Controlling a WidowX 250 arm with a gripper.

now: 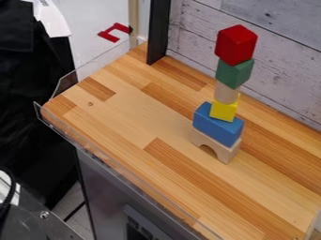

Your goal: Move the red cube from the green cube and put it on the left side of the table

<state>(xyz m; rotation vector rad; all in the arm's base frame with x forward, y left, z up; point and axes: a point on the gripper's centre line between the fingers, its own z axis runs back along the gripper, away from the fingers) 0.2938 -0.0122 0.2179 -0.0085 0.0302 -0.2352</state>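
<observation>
The red cube (236,45) is at the top of a tall block tower at the right of the camera view, resting slightly turned on the green cube (234,73). Below the green cube stands a plain wood cylinder (226,93), then a yellow block (224,110), a blue block (217,124) and a plain wood arch (216,146) on the table. The wooden table (125,112) extends to the left of the tower.
A whitewashed plank wall (282,70) rises close behind the tower, with a black upright post (158,30) at the table's back edge. Clear plastic edging (113,161) runs along the front left edge. Dark metal equipment (37,218) is at the lower left.
</observation>
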